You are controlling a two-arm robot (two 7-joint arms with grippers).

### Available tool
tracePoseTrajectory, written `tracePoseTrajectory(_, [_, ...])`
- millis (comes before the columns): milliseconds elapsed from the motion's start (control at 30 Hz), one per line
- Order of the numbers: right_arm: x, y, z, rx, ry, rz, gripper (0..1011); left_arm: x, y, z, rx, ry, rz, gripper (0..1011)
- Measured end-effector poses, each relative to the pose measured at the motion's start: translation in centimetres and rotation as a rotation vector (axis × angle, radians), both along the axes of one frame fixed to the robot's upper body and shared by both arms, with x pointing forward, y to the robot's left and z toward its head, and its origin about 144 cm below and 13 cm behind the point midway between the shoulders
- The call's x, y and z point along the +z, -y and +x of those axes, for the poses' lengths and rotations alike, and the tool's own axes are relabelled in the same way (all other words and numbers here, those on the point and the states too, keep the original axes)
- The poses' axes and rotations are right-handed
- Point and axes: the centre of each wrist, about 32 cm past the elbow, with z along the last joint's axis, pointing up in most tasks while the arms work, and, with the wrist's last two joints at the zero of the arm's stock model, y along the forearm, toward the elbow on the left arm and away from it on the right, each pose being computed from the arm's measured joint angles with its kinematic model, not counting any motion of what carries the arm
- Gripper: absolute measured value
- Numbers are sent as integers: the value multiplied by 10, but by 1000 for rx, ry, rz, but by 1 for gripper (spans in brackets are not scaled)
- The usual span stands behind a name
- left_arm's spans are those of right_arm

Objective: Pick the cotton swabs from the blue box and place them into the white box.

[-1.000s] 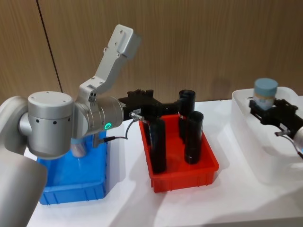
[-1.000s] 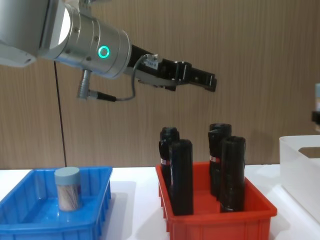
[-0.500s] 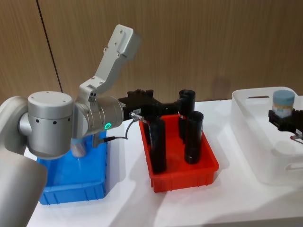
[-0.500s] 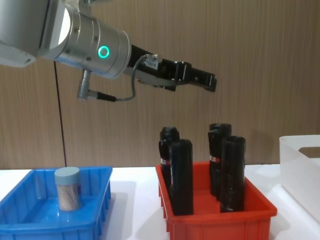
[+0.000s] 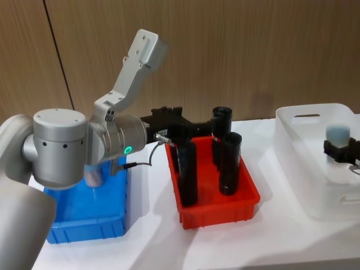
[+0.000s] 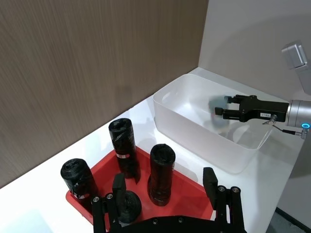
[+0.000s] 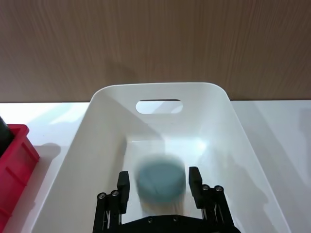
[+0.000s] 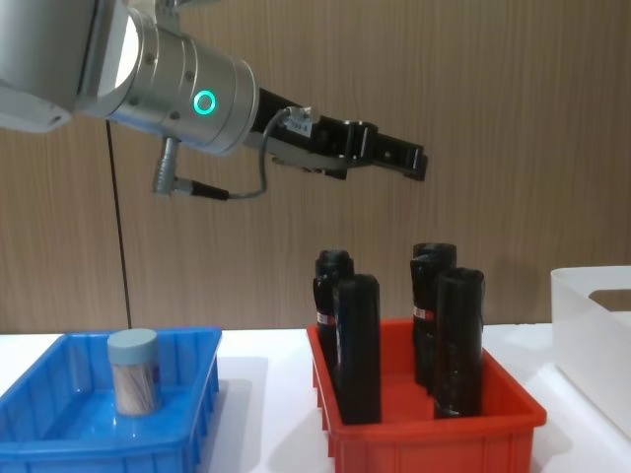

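Two cotton swabs (image 8: 132,371): chest view's in blue box (image 8: 99,455), right wrist's between jaws.

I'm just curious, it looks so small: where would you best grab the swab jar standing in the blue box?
Probably around its round body just under the lid, coming from above: the jar stands upright and alone in the blue box, whose walls hinder a sideways approach.
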Motion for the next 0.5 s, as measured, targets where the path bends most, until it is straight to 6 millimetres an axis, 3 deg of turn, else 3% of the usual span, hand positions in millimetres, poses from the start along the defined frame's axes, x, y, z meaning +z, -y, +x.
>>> tracePoseTrajectory(367, [-5, 4, 4, -6, -7, 20, 1001, 0, 0, 0, 0, 0, 0, 1004])
tracePoseTrajectory(500, [-5, 5, 4, -7, 2, 25, 1002, 0, 0, 0, 0, 0, 0, 1004])
